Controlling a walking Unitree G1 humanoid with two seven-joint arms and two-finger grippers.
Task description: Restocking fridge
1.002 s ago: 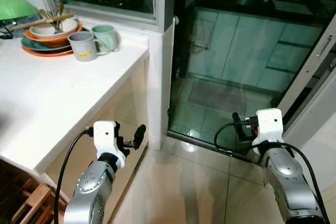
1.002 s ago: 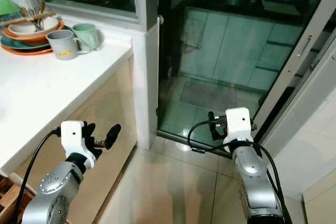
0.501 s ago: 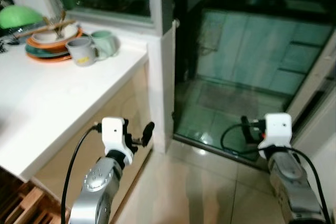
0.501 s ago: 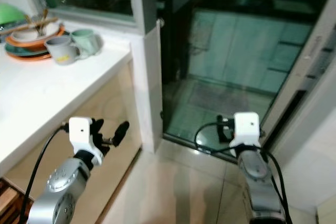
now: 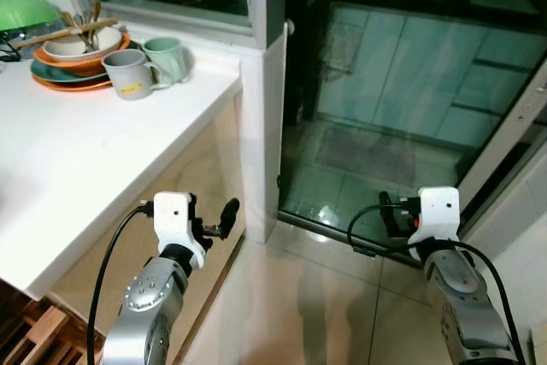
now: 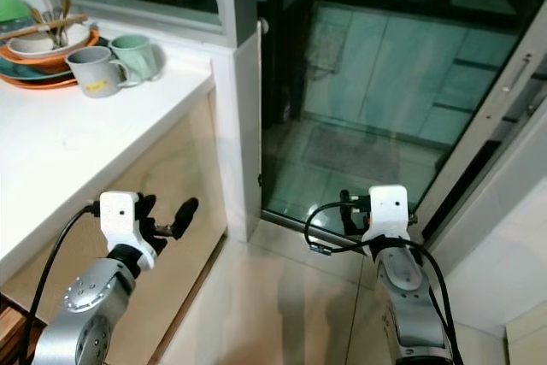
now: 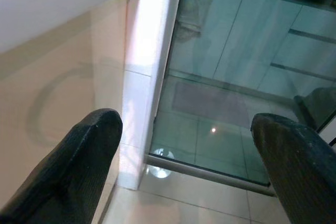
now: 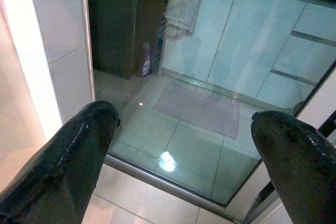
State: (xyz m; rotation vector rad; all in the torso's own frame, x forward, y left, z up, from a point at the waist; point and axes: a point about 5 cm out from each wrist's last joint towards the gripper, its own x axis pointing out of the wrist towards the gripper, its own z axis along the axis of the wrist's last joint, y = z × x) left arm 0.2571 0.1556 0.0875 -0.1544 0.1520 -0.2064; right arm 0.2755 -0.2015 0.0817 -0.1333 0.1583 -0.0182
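Both claws (image 7: 184,171) empty, view shifted since

We see head eyes looking forward-down over the white counter (image 5: 94,151) and glass door (image 5: 402,83); both wrist cams face that door's floor mat (image 8: 202,109), close and low.

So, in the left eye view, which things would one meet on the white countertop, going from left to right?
Green dome-shaped lid → stack of orange and teal plates with bowls and utensils → grey mug with a yellow mark → pale green mug, all on the white countertop.
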